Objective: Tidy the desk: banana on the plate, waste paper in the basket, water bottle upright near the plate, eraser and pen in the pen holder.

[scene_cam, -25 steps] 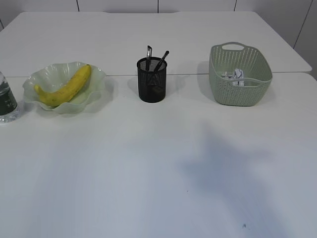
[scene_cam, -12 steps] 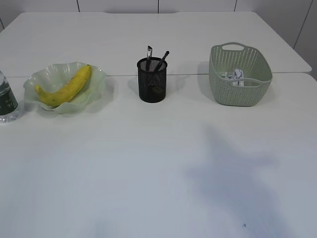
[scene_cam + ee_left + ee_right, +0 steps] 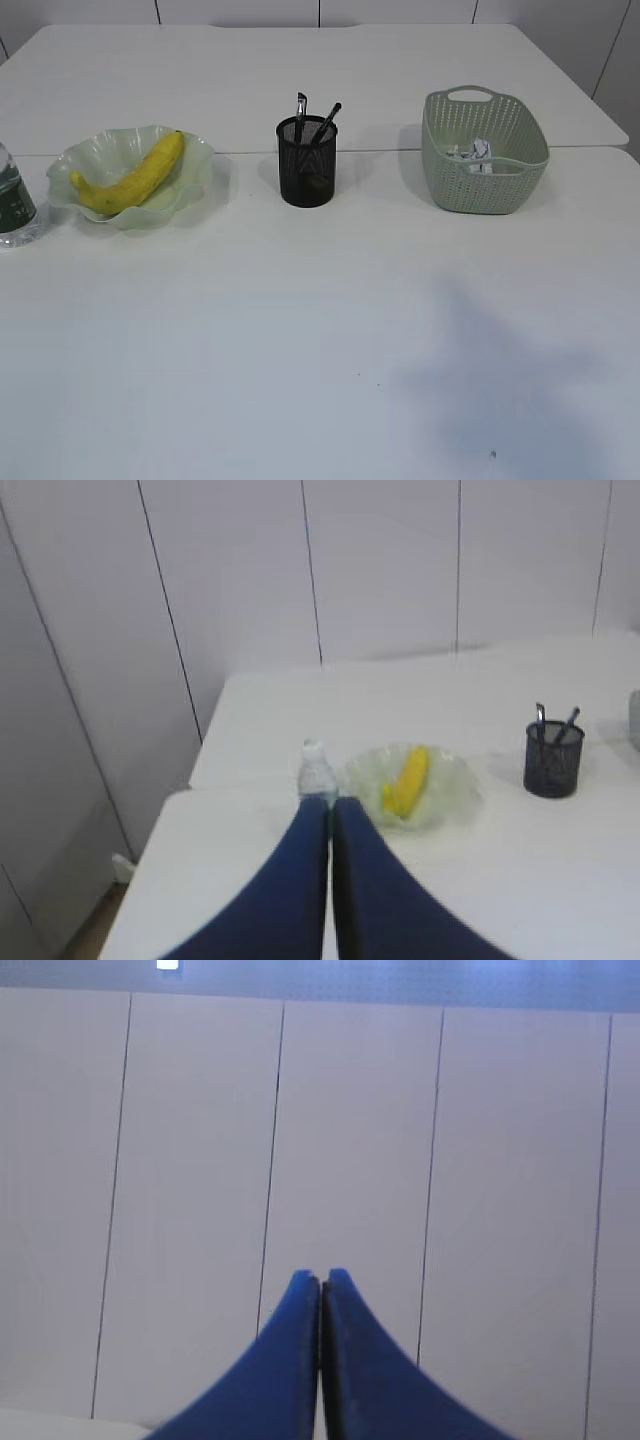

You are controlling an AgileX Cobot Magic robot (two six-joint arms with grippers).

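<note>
The banana [image 3: 133, 175] lies in the pale green plate [image 3: 196, 182] at the left of the desk [image 3: 320, 340], its dark tip toward the back. Just beside the plate, at the left edge of the exterior view, the water bottle [image 3: 12, 205] stands upright, partly cut off by the frame. In the middle of the desk stands the black mesh pen holder [image 3: 307, 163] with two dark pens [image 3: 326, 122] sticking out of its top; a pale shape shows low inside through the mesh, but what it is cannot be told. To the right, well apart from the holder, the green basket [image 3: 486, 153] holds a crumpled ball of white paper [image 3: 473, 153].

Neither arm shows in the exterior view. In the left wrist view the left gripper [image 3: 329, 805] hangs above the desk's left end with its blue fingers pressed together, holding nothing; bottle, plate and banana lie beyond its tips. The right gripper [image 3: 321, 1280] is likewise clenched and empty, pointing at a paneled white wall [image 3: 200, 1160].
</note>
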